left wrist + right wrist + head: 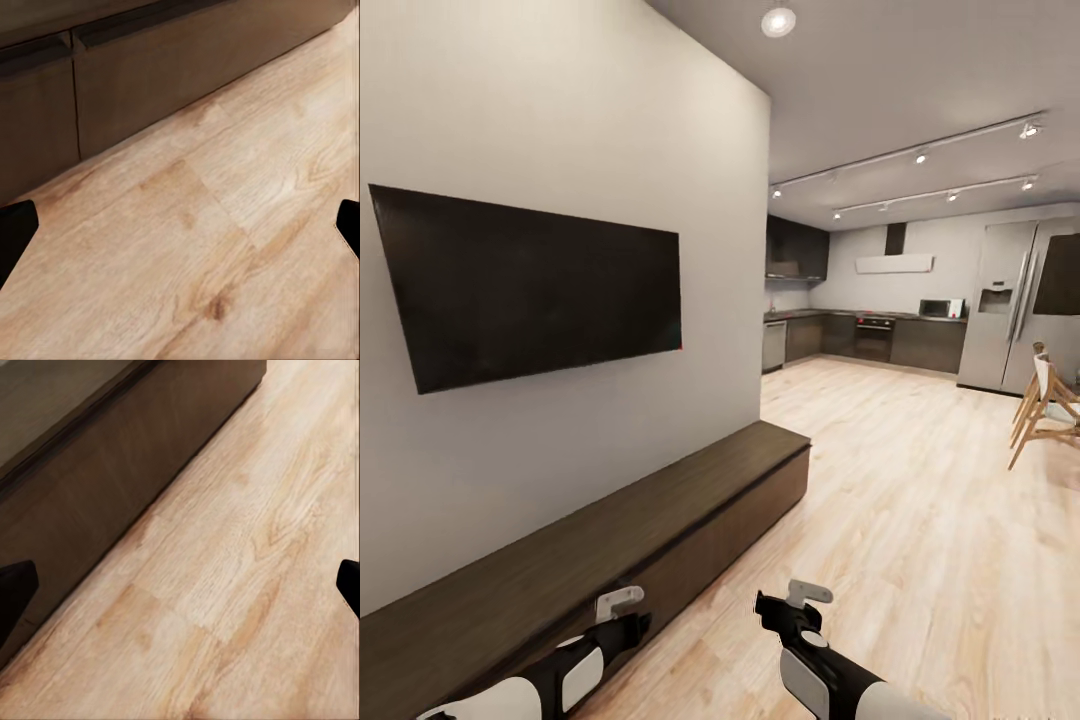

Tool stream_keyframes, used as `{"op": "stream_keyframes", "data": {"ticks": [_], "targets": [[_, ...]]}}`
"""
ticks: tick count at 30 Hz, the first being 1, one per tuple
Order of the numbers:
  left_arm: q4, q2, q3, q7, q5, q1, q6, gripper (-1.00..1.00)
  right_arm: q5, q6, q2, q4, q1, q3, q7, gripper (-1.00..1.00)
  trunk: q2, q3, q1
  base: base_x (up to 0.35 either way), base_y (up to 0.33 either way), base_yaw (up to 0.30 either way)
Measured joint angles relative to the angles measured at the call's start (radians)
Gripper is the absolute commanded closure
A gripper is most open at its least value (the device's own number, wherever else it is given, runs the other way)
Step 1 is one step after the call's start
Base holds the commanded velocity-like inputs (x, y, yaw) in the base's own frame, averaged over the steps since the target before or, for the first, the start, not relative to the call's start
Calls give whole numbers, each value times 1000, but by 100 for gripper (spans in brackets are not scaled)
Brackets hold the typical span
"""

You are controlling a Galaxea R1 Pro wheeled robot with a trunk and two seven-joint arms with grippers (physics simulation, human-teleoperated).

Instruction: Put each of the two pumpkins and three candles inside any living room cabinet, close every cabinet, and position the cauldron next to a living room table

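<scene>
The long, low dark-brown cabinet [660,520] runs along the white wall under the television, and its flat fronts look shut. Both my arms reach forward at the bottom of the head view, beside the cabinet's near part. In the left wrist view my left gripper [180,232] is open over bare wood floor, its dark fingertips [15,232] far apart, with two cabinet fronts [150,75] just beyond. My right gripper [180,589] is open too, empty, above the floor next to the cabinet's side [112,472]. The pumpkins, candles, cauldron and table are out of view.
A black television [530,285] hangs on the wall above the cabinet. Light wood floor [920,520] stretches right and ahead to a dark kitchen [870,335] with a steel fridge [1010,300]. A wooden chair [1045,400] stands at the right edge.
</scene>
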Motion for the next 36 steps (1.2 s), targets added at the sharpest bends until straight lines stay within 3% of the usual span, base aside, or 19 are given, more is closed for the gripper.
{"op": "stream_keyframes", "data": {"ticks": [27,36], "targets": [[0,-4,-1,0,0,0,0,-100,-2,0,0,15,0,1,0,-100,189,115,-104,0,0,-237],[0,-5,-2,0,0,0,1,-100,0,4,0,15,0,0,0,-100,252,145,-138,0,0,-53]]}}
